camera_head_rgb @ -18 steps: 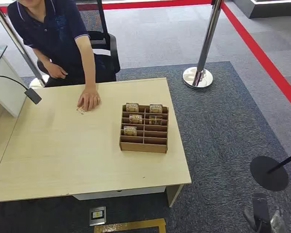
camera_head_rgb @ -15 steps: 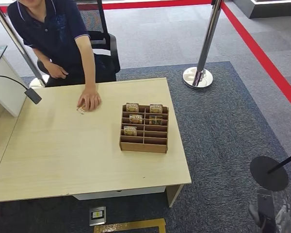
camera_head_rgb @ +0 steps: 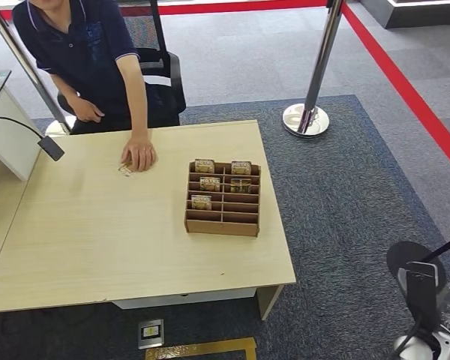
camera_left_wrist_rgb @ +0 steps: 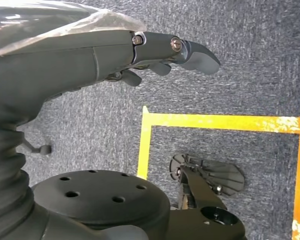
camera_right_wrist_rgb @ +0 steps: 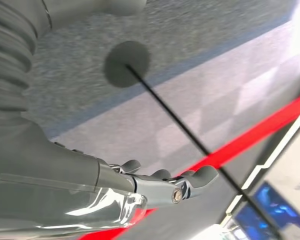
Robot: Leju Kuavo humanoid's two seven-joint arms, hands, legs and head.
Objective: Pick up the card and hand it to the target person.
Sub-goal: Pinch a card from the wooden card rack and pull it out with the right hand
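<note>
Two hands belong to the robot; both hold nothing. At far left of the head view a person (camera_head_rgb: 81, 52) in a dark polo sits on a black chair (camera_head_rgb: 167, 75) behind the desk (camera_head_rgb: 98, 232). The person's hand (camera_head_rgb: 138, 154) lies flat on the desk, and a small card (camera_head_rgb: 124, 170) lies just beside its fingers. Right of that stands a brown slotted rack (camera_head_rgb: 223, 199) with more cards (camera_head_rgb: 205, 166) upright in its far slots. Beyond the desk's right end a chrome post (camera_head_rgb: 316, 75) stands on the carpet, with red tape (camera_head_rgb: 403, 86) on the floor behind it. At the lower right corner the right arm comes in over a black round base (camera_head_rgb: 403, 262). The left hand (camera_left_wrist_rgb: 171, 52) hangs over grey carpet near yellow tape (camera_left_wrist_rgb: 216, 121), fingers straight and slightly apart. The right hand (camera_right_wrist_rgb: 167, 182) is likewise stretched out, fingers loosely apart.
</note>
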